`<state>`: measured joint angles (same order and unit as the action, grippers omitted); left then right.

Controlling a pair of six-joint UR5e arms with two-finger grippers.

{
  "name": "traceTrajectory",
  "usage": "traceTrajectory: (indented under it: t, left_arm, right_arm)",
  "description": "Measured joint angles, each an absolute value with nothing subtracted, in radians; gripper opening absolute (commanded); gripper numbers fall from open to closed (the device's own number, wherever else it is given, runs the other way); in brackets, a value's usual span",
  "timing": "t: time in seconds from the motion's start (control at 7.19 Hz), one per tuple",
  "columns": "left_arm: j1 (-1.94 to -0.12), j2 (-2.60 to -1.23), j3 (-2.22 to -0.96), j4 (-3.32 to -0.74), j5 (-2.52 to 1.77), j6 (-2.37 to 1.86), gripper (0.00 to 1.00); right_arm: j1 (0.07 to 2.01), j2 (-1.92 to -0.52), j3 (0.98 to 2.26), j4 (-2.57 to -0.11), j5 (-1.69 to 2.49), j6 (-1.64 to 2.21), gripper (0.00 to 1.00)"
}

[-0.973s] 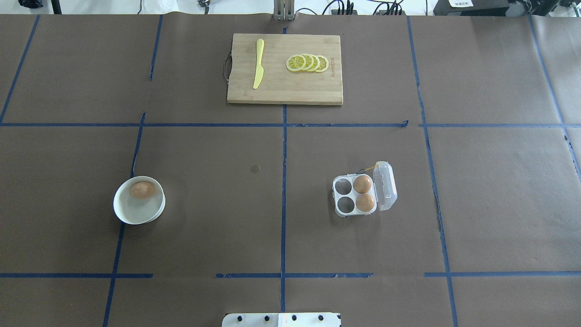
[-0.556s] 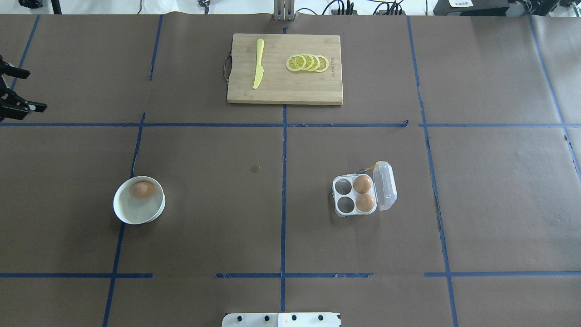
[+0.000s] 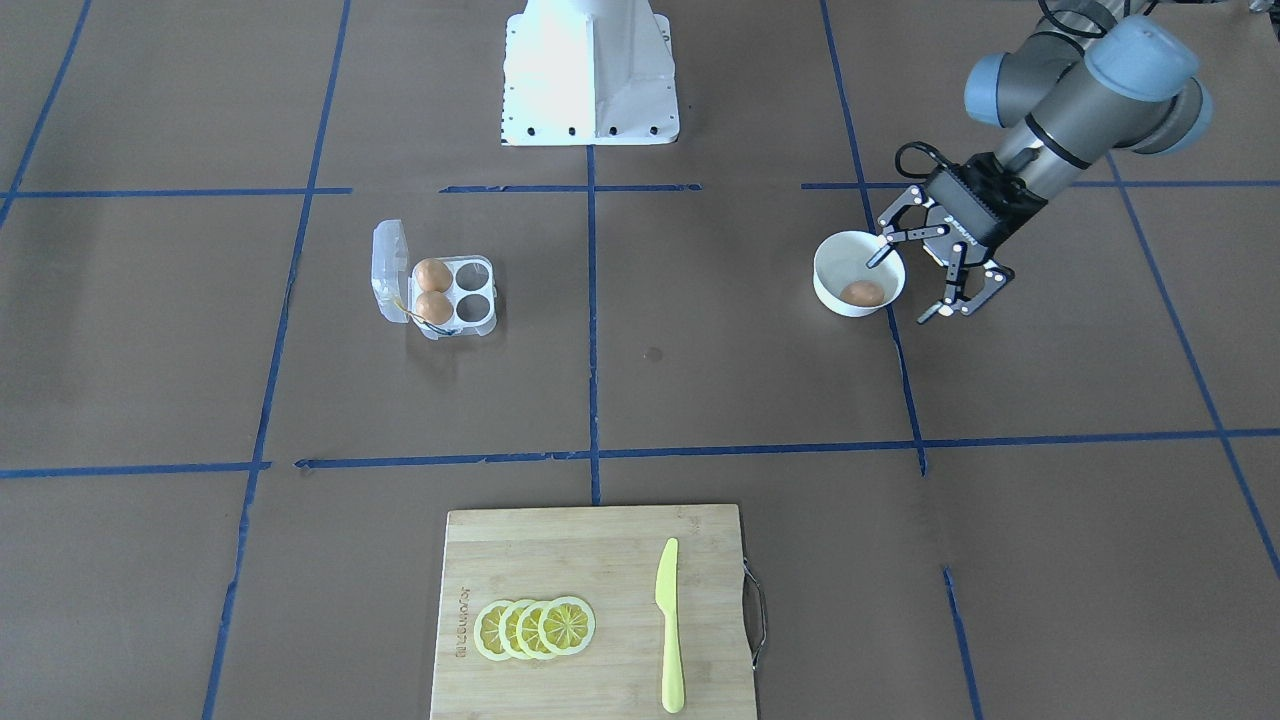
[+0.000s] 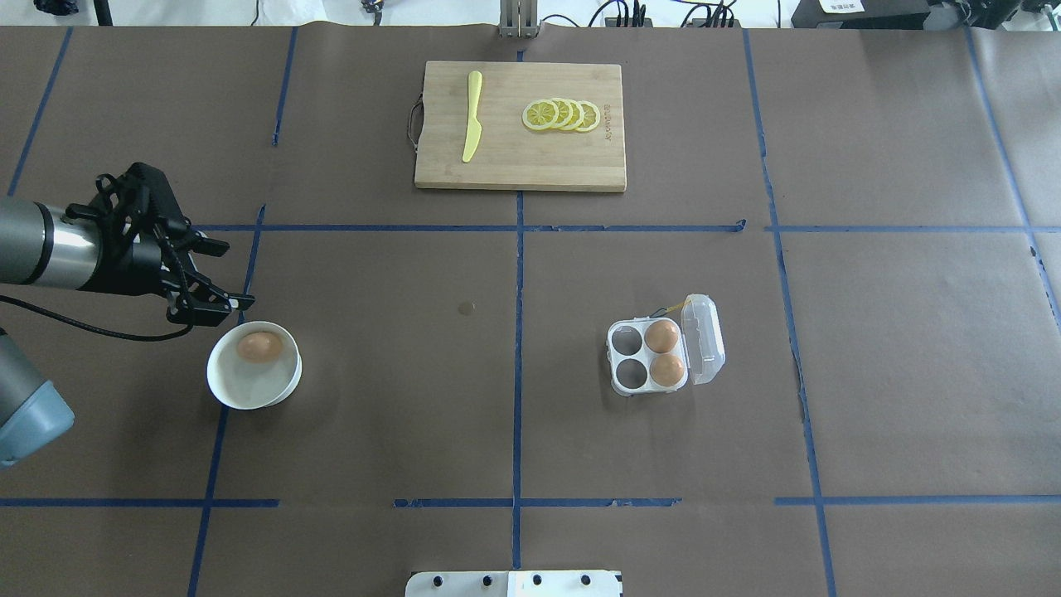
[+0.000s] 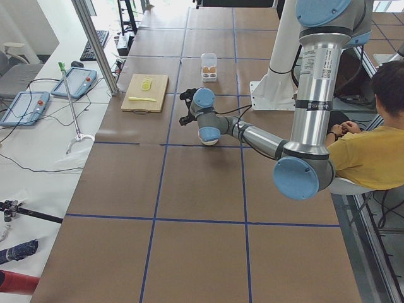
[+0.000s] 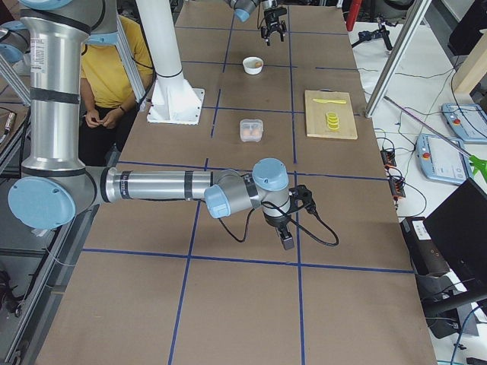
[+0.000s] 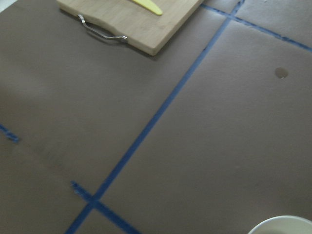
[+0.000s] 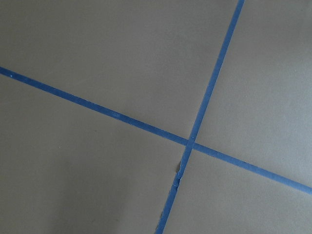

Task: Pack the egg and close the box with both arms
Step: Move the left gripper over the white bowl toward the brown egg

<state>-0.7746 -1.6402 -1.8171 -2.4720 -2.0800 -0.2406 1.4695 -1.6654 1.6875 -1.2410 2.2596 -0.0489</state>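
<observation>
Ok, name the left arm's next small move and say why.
Probably shift the left gripper to the white bowl's rim and take hold of the bowl. Its jaws stand open just off the bowl's rim, holding nothing. The egg lies loose in the bowl, and the box sits open with two empty cells.

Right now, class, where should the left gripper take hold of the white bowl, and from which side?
Probably by its rim, on the side nearest the gripper, coming down from above: the egg lies on its side inside the bowl. The open left gripper hangs beside the rim.
</observation>
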Motion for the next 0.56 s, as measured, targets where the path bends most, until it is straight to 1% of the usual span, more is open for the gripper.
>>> traceTrajectory:
  t: [0.28,0.42,0.56]
  left_arm:
    - [-0.721,-1.629,-1.815,-2.473,-2.068,-0.244,0.8]
    - [-0.703,-1.628,-1.804,-2.473,-2.065,-0.242,0.8]
    - [-0.685,-1.627,-1.793,-2.473,-2.063,-0.241,0.78]
  right_arm:
    - [1.47,-1.666,1.687,-1.241,2.26,-0.049,1.0]
    - [1.47,-1.666,1.686,-1.241,2.26,-0.049,1.0]
    - [1.47,-1.666,1.686,-1.241,2.26,-0.049,1.0]
